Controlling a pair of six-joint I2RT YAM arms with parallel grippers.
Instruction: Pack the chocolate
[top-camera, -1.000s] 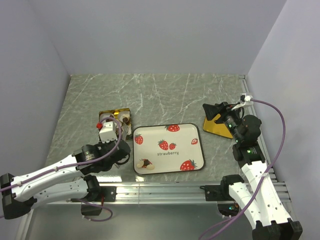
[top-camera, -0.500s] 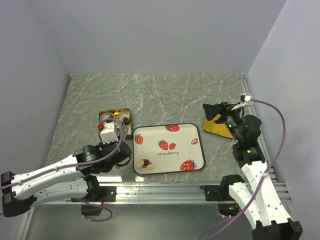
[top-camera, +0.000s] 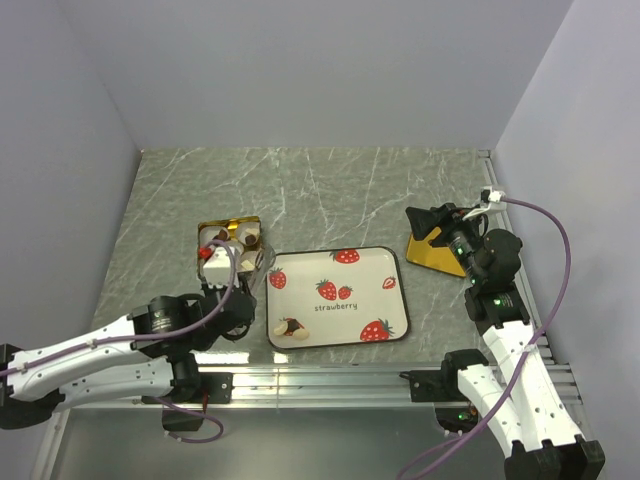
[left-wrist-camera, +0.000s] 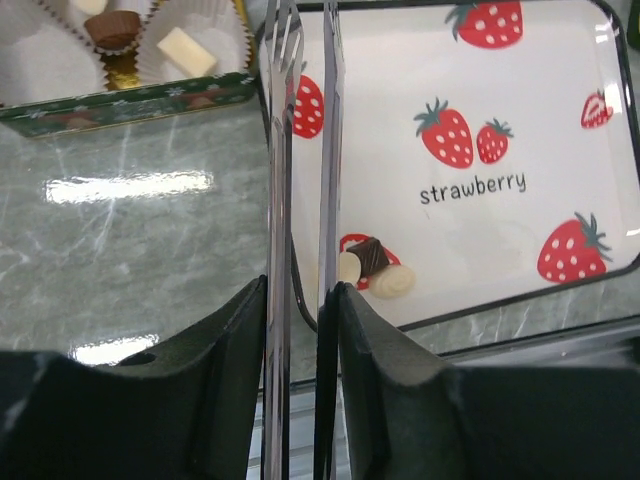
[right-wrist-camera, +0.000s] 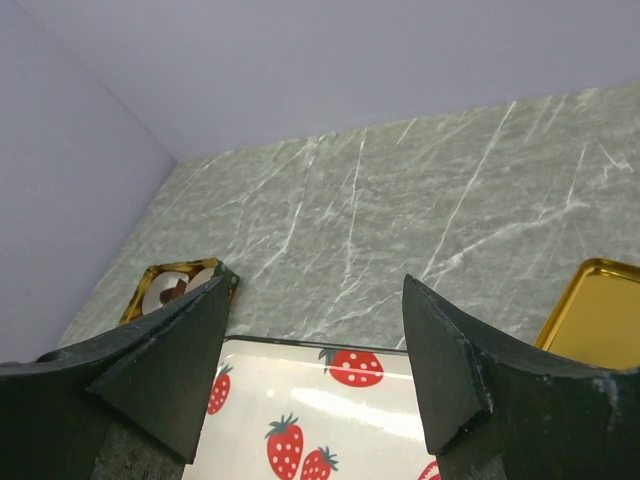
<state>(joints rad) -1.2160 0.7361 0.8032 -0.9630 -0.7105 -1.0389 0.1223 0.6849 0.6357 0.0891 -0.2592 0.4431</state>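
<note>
At tray (left-wrist-camera: 520, 100) left rim | L end effector (left-wrist-camera: 307, 20) narrow, empty | R end effector (right-wrist-camera: 318, 277) wide

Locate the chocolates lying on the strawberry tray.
Top view: three chocolates cluster in the strawberry tray's near-left corner, close by the left gripper and nearer the arms than the gold tin.

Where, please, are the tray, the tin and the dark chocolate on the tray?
tray (top-camera: 305, 270): top view, bare white area.
tin (top-camera: 232, 220): top view, far gold rim.
dark chocolate (left-wrist-camera: 368, 256): left wrist view, its top.
</note>
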